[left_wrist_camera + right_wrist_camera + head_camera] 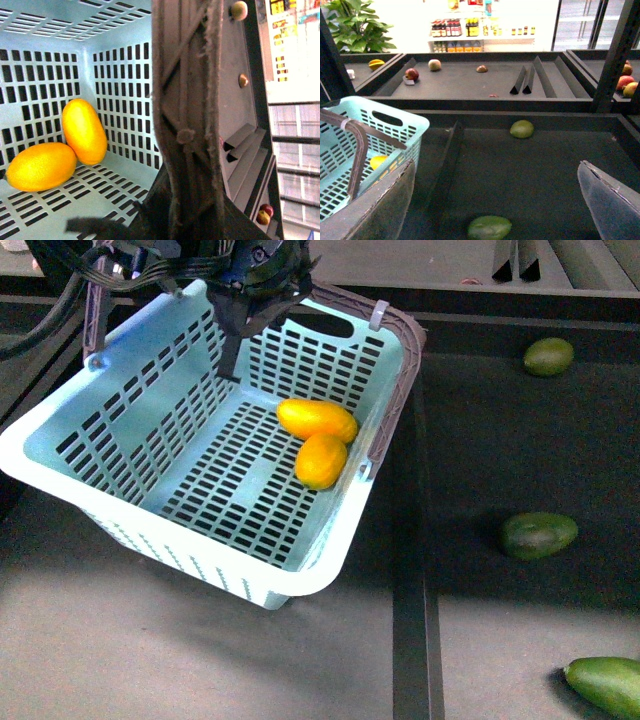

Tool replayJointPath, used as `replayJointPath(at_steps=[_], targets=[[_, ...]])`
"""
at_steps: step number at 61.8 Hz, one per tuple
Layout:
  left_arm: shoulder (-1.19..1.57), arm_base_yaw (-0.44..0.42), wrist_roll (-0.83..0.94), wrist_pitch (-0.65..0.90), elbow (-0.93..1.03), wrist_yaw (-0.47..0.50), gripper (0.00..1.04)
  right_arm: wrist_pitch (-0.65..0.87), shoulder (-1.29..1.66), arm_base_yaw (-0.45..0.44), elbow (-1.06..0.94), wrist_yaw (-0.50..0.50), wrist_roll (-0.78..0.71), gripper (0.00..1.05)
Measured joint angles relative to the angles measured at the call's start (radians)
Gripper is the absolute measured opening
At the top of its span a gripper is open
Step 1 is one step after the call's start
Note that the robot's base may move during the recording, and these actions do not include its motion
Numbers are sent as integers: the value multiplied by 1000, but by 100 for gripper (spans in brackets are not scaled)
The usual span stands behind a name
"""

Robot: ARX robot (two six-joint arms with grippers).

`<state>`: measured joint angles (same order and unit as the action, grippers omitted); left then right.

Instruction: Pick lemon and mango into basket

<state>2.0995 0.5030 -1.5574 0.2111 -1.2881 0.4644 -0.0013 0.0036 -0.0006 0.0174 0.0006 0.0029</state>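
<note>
Both fruits are already laid in the basket [60, 455]: the mango [316, 418] touches the lemon [321, 461]. Little work is left. The right fingers [495, 200] are spread and empty. The left fingers cannot be made out.

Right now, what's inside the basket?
Inside the basket: the mango and the lemon, touching, near the right wall. The far-left corner is covered by the left arm.

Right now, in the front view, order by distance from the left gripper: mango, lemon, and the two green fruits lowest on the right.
1. Elongated yellow-orange mango, inside the teal slotted basket.
2. Small yellow oval lemon, touching it.
3. Dark green oval fruit, middle right.
4. Green fruit at bottom-right corner.
</note>
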Motion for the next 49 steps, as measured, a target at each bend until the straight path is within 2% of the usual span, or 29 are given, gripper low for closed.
replayJointPath(at_steps=[11, 13, 33, 42, 49], targets=[[-45, -33, -76, -41, 54, 8, 6, 0, 0, 0, 0, 0, 0, 96], [-51, -41, -83, -42, 64, 6, 9, 0, 0, 0, 0, 0, 0, 96], [-136, -76, 2, -108, 133, -14, 69, 0, 0, 0, 0, 0, 0, 96], [-294, -100, 47, -182, 236, 77, 99, 0, 0, 0, 0, 0, 0, 96], [-399, -109, 65, -304, 295, 140, 98, 0, 0, 0, 0, 0, 0, 96]])
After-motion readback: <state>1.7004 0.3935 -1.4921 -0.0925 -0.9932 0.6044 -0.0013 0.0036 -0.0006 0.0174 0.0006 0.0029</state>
